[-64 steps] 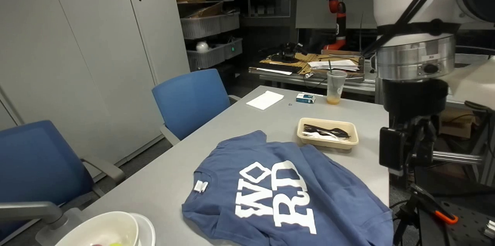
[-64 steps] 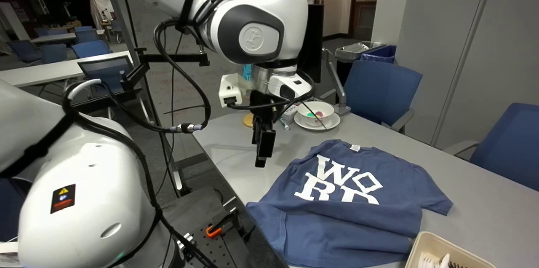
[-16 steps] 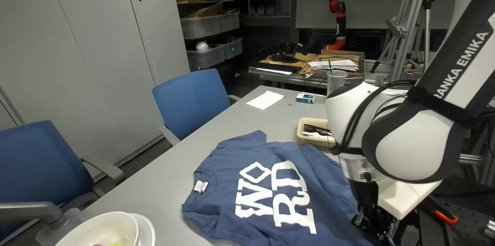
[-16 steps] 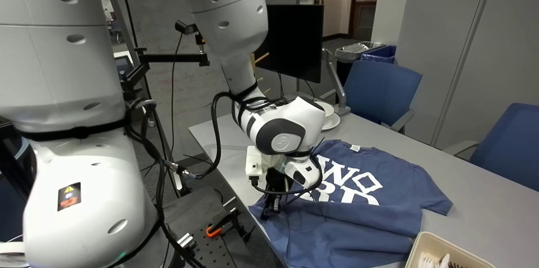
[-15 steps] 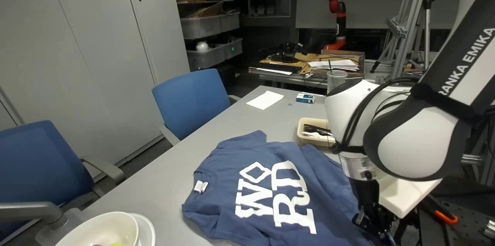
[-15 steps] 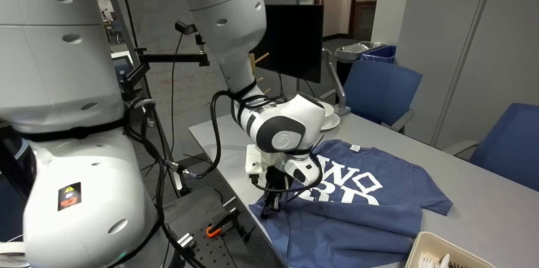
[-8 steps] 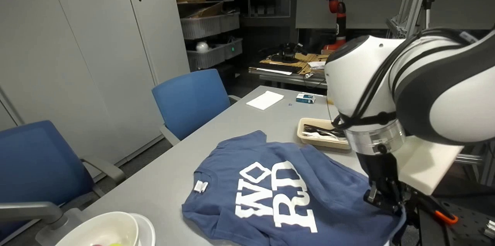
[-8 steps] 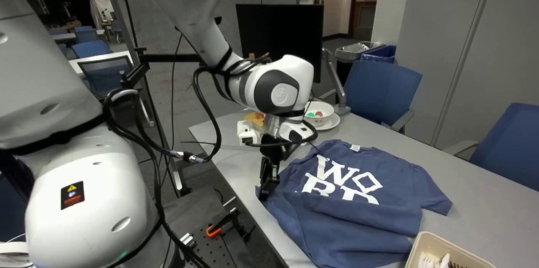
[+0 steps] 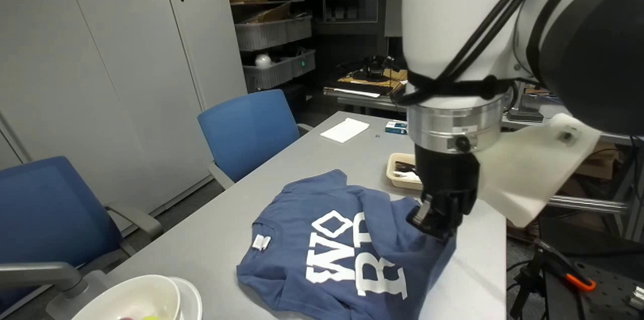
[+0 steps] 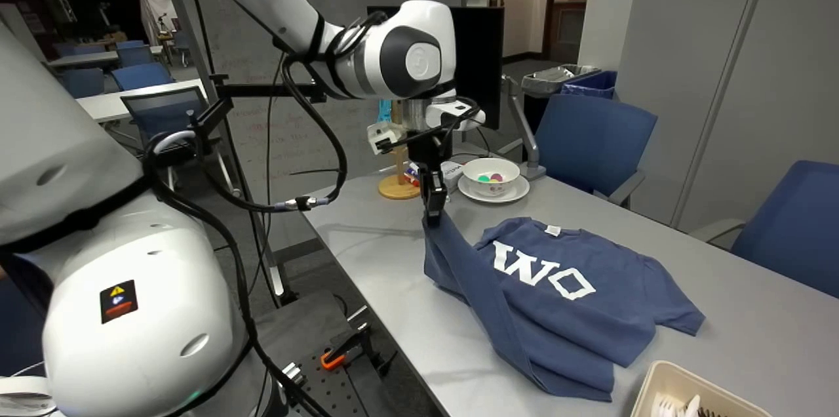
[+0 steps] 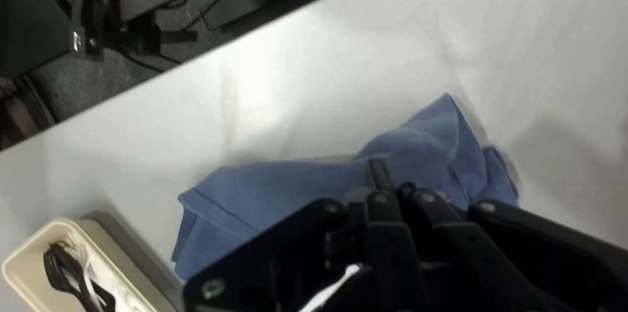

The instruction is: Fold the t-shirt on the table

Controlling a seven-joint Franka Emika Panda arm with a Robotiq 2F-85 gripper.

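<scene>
A tan tray (image 9: 404,183) with forks (image 11: 60,267) in it sits near the blue t-shirt (image 10: 570,322), a strip of the table (image 11: 343,66) showing between them in the wrist view. Nearest the tray come one sleeve (image 10: 677,317) and a bit of the bottom end; the neck tag (image 10: 552,230) lies well apart from it. The t-shirt's long line, bottom to neck, runs past the tray rather than straight at it. Farther from the tray, across the cloth, is the gripper (image 10: 433,212), its fingers (image 11: 379,174) drawn together on a pinch of the t-shirt's bottom end, seemingly at the corner away from the tray. The pinched part stands clear of the table in a peak and covers some of the white letters (image 9: 330,263), while the neck end lies spread out. The coming move seems to turn on this: seen from the gripper, the neck lies up the t-shirt's long line, neither back toward the tray nor directly away from it, so the fold likely wants a carry along that line; a drift to either side could twist it. There is just the one gripper, so the tray-side corner would probably trail. Farthest from the tray, beyond the gripper, stand a bowl (image 10: 485,189) on a plate (image 10: 514,194) and, past them, a black screen (image 10: 482,66).
</scene>
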